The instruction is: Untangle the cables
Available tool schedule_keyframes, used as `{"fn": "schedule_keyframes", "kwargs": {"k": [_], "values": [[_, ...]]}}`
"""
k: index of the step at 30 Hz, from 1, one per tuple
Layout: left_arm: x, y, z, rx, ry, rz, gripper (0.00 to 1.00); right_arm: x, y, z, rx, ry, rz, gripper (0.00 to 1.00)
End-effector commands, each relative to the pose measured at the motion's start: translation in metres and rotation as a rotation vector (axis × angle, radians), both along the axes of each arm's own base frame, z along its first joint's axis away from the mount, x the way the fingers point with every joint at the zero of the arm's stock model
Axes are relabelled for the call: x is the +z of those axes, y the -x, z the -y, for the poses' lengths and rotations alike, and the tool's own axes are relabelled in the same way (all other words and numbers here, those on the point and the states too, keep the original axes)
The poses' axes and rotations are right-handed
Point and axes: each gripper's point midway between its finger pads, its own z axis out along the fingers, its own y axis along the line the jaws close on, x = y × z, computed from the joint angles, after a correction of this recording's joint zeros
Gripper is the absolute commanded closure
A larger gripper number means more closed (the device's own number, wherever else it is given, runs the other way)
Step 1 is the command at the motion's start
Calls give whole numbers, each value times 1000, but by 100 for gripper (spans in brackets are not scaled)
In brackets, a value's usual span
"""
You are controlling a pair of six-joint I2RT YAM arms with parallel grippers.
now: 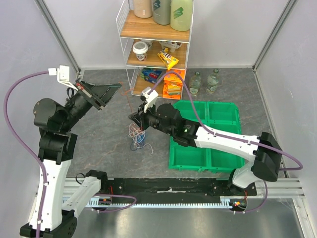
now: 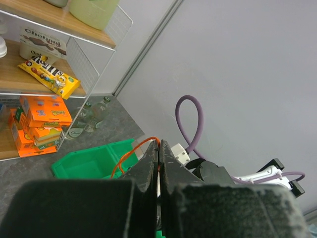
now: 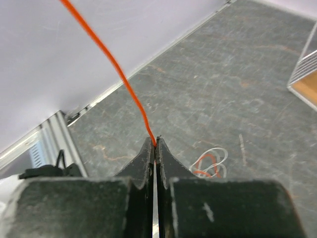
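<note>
Right wrist view, right gripper [image 3: 155, 144] was pinched shut on the orange cable [image 3: 124, 79], left gripper [image 2: 159, 148] clamped on it too, rest of the cables [image 1: 137, 136] lay tangled on the table [image 1: 99, 148] below the right gripper

The left gripper [image 1: 117, 87] hangs high over the far left of the table [image 1: 99, 144], its fingers drawn together to a point facing the wire shelf [image 1: 154, 37]. The right gripper [image 1: 138, 122] sits lower, well above the cables [image 1: 138, 138], a small tangle of white, red and blue strands lying on the grey top. Right of the tangle a green bin [image 1: 193, 157] lies under the right arm, and two bottles [image 1: 196, 82] stand beside the shelf.
</note>
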Motion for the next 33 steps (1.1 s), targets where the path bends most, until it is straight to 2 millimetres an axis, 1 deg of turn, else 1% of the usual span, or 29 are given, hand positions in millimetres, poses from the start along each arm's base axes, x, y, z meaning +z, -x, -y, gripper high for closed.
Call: {"fn": "schedule_keyframes", "kwargs": {"k": [1,4,5,6,7,8,9,10,11,12,15,17,18,19,20,22,23,24,25,27,28,30,33], "values": [[-7,-18,-4,45,-33,1,98,22,24,1,91,-132,-51,100],[-35,-51,-10,120,-125,-69,98,21,29,7,82,-167,-135,100],[-50,-63,-10,125,-163,-117,96,24,29,9,87,-186,-165,100],[-62,-71,-9,121,-198,-151,92,26,29,11,103,-210,-201,100],[-78,-79,-7,107,-235,-191,76,28,26,13,104,-231,-230,100],[-92,-84,-7,105,-257,-229,51,29,24,15,107,-250,-261,100],[-106,-88,-8,107,-273,-267,32,31,19,18,99,-267,-286,100],[-116,-88,-8,104,-282,-284,12,33,15,21,102,-286,-314,100],[-125,-85,-9,107,-283,-290,7,33,11,24,100,-303,-348,100],[-129,-80,-10,113,-282,-281,6,35,6,27,97,-320,-373,100],[-153,-64,-17,137,-297,-302,5,41,-3,35,86,-362,-414,100],[-173,-52,-20,139,-311,-340,7,46,-7,39,75,-369,-414,100],[-185,-45,-20,129,-313,-362,11,47,-10,40,64,-368,-416,100],[-193,-37,-20,119,-308,-372,16,48,-13,42,58,-373,-422,100],[-206,-31,-19,105,-302,-393,22,49,-14,43,58,-383,-433,100],[-229,-19,-12,48,-289,-428,28,54,-17,46,53,-398,-434,100],[-242,-14,-9,23,-285,-450,29,55,-19,47,47,-402,-434,100],[-254,-10,-7,1,-278,-479,29,58,-19,47,47,-408,-435,100],[-262,-7,-4,-18,-271,-494,25,60,-19,48,47,-415,-433,100],[-275,-1,2,-63,-248,-516,10,65,-20,49,47,-425,-434,100],[-278,2,5,-79,-237,-511,5,69,-19,50,53,-431,-429,100],[-282,2,7,-79,-234,-489,4,73,-17,50,62,-437,-423,100],[-285,-4,7,-70,-242,-481,3,76,-15,50,67,-444,-426,100]]}}
